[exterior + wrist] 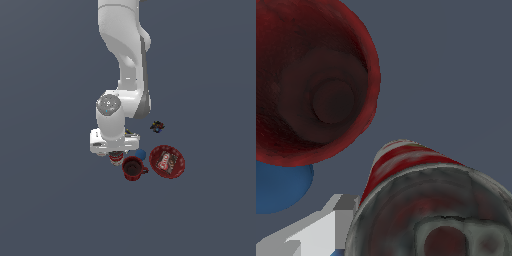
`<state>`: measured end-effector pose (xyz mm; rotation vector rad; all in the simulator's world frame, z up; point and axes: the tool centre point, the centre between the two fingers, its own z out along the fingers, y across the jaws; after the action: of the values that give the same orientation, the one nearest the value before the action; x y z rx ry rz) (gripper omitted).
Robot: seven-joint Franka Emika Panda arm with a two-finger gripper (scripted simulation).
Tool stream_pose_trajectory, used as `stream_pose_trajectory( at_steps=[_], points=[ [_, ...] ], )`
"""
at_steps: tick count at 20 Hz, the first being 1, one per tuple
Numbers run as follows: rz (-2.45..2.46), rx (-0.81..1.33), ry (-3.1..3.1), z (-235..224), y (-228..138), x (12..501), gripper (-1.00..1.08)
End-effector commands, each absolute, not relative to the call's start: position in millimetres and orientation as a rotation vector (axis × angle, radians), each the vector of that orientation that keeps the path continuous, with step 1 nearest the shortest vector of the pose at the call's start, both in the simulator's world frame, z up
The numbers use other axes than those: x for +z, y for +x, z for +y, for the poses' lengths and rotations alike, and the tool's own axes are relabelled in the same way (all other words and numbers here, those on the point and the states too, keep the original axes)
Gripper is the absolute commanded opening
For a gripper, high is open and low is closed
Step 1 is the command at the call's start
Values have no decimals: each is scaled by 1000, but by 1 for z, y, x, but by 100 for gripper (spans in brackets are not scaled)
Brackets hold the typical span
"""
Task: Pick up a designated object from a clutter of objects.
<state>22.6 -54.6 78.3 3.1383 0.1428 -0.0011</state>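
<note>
Can just beside mug (open floor opposite).

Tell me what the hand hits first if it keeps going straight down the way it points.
Most likely the can, right under the hand and filling the wrist view. The mug sits beside that line. Depth is unclear, so contact may already exist.

White arm reaches straight down (jaws hidden).

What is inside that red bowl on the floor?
Inside the red bowl lies a small flat item with a red-and-white printed face, resting against the bowl's floor. Too small to read what it is; anything beneath it is covered.
</note>
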Motion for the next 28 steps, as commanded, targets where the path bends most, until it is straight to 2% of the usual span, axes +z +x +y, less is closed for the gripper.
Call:
stream_pose_trajectory(
  at_steps=[1, 16, 28],
  points=[
    [143, 0, 3138, -54, 23, 77, -100],
    [143, 0, 3138, -61, 20, 95, -100],
    [143, 0, 3139, -96, 5, 185, -100]
  ],
)
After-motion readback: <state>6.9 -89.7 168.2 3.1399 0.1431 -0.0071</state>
